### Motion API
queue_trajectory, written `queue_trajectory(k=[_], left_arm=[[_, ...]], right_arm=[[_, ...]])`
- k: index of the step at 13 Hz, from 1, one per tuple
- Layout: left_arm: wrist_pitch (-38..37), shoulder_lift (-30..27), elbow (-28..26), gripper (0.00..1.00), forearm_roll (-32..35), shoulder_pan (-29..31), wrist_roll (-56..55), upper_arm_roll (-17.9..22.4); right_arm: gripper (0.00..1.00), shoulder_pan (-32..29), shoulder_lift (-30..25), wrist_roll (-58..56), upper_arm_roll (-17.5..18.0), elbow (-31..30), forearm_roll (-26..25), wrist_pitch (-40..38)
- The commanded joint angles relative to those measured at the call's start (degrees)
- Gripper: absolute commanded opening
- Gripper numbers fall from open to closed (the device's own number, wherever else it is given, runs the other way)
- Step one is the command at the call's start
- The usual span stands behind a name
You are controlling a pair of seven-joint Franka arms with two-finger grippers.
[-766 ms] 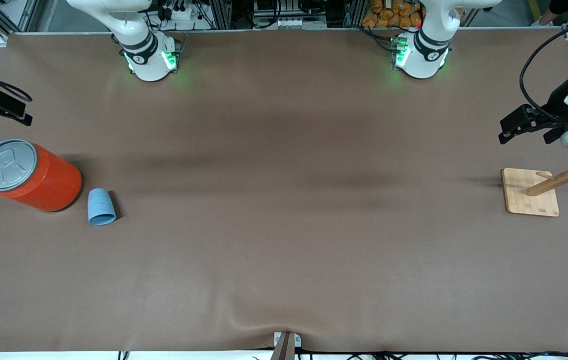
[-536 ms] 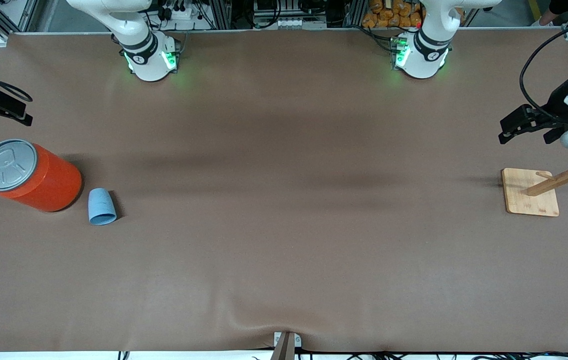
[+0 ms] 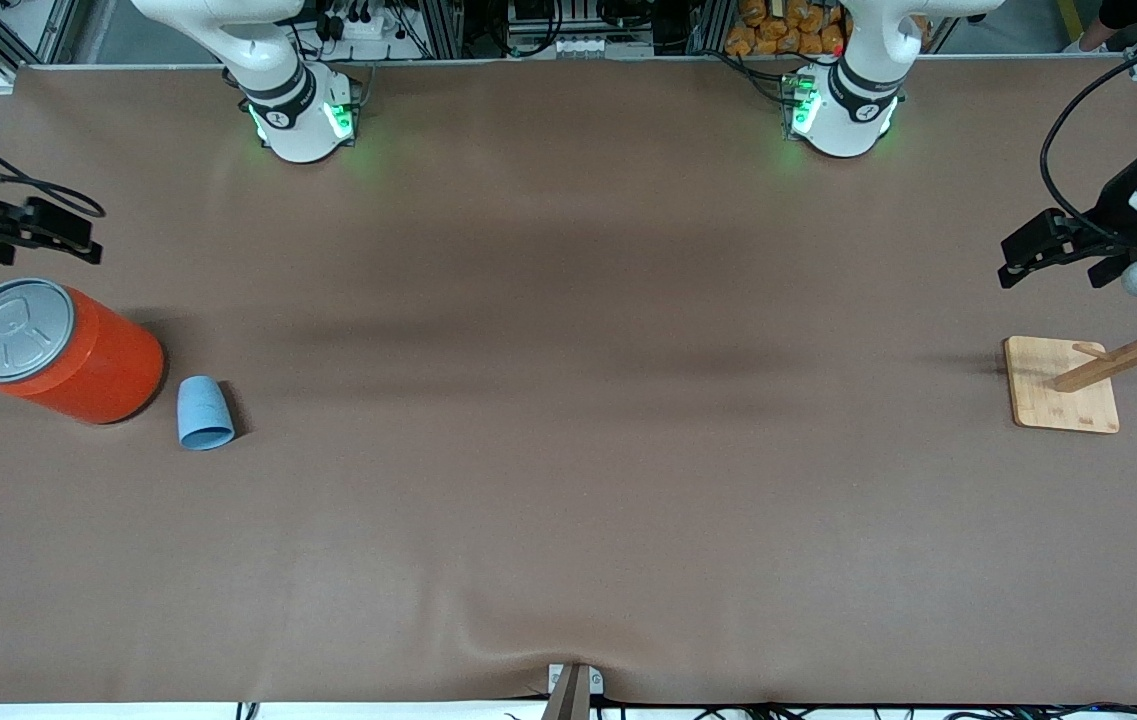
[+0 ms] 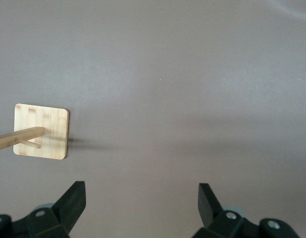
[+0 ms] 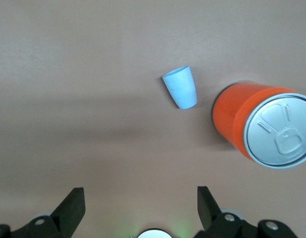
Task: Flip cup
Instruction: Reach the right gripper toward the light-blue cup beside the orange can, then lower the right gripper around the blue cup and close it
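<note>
The small light-blue cup (image 3: pixel 203 412) lies on its side on the brown table, right beside the big orange can (image 3: pixel 88 365) and slightly nearer to the front camera. It also shows in the right wrist view (image 5: pixel 180 88), with no dark inside visible. My right gripper (image 3: pixel 83 245) is open and empty, in the air at the right arm's end of the table, over the mat by the can's lid. My left gripper (image 3: pixel 1013 262) is open and empty, waiting in the air at the left arm's end. Both wrist views show the fingertips wide apart around the right gripper (image 5: pixel 140 191) and the left gripper (image 4: pixel 141 186).
The orange can with its grey pull-tab lid (image 5: pixel 279 131) stands upright close to the cup. A wooden peg rack on a square base (image 3: pixel 1061 385) stands under the left gripper and shows in the left wrist view (image 4: pixel 41 131). The brown mat (image 3: pixel 568 400) covers the table.
My right gripper has shifted a little toward the table's middle, coming closer to the can's lid. The cup, the can and the left arm have not moved.
</note>
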Motion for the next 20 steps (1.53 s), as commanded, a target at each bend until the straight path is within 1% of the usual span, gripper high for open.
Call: queue_trajectory(k=[1, 8, 11, 13, 15, 16, 17, 20], left_arm=[[-0.98, 0.32, 0.89, 1.0, 0.75, 0.54, 1.28, -0.27], [-0.98, 0.76, 0.89, 1.0, 0.75, 0.54, 1.37, -0.27], [-0.98, 0.85, 0.8, 1.0, 0.84, 0.54, 1.37, -0.27], [-0.98, 0.94, 0.89, 1.0, 0.84, 0.46, 1.28, -0.27], [-0.98, 0.94, 0.89, 1.0, 0.84, 0.45, 1.28, -0.27], [-0.98, 0.94, 0.8, 1.0, 0.84, 0.45, 1.28, -0.27], [-0.98, 0.94, 0.8, 1.0, 0.84, 0.45, 1.37, -0.27], [-0.98, 0.85, 0.8, 1.0, 0.84, 0.45, 1.37, -0.27]], right_arm=[[1.0, 0.29, 0.65, 0.1, -0.15, -3.65, -0.75, 3.78], [1.0, 0.91, 9.52, 0.1, -0.06, -4.79, -0.75, 8.44], [1.0, 2.04, 9.71, -0.16, -0.06, -10.76, -0.67, 12.84], [1.0, 2.4, 9.36, -4.09, -0.15, -14.62, -0.75, 12.84], [1.0, 1.52, 8.66, -5.69, -0.23, -19.02, -0.75, 12.84], [1.0, 0.74, 9.0, -6.13, -0.32, -20.08, -0.75, 13.19], [1.0, -0.4, 9.44, -6.66, -0.32, -20.53, -0.93, 15.63], [1.0, -3.21, 12.07, -15.26, -0.32, -22.89, -1.19, 21.52]])
